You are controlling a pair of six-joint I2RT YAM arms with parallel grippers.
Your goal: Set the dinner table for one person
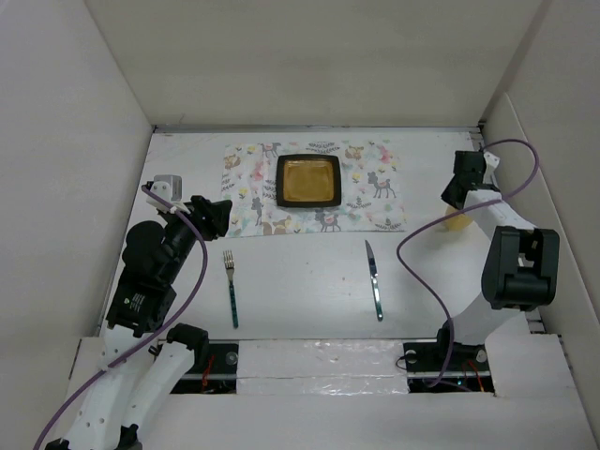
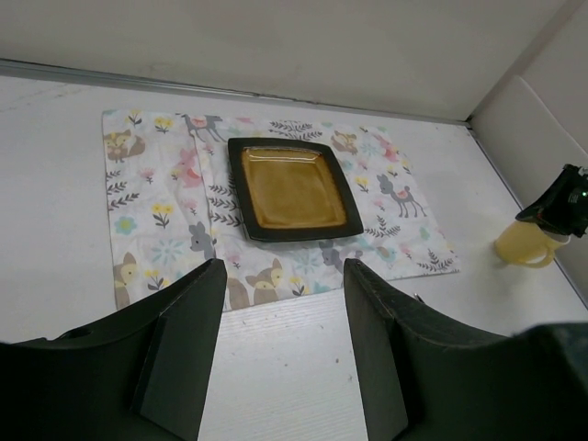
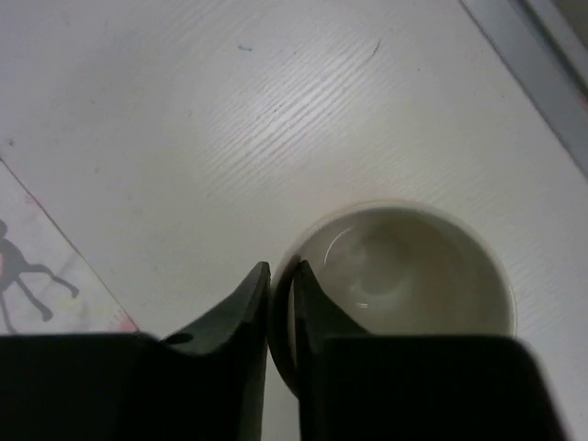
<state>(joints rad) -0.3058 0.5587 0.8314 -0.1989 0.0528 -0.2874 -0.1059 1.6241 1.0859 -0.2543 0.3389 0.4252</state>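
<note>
The white dinner table (image 1: 300, 281) holds a floral animal-print mat (image 1: 246, 202) at the back, with a square amber plate (image 1: 307, 181) on it. A fork (image 1: 231, 286) lies front left of the mat and a knife (image 1: 374, 278) front right. My right gripper (image 3: 280, 271) is shut on the wall of a pale yellow cup (image 3: 413, 266), one finger inside the rim and one outside, right of the mat (image 1: 457, 222). I cannot tell whether the cup is lifted. My left gripper (image 2: 283, 268) is open and empty over the table near the mat's front left corner.
White walls border the table on the left, back and right. The right arm's purple cable (image 1: 417, 253) loops over the table near the knife. The cup also shows in the left wrist view (image 2: 524, 246), under the right gripper (image 2: 562, 200).
</note>
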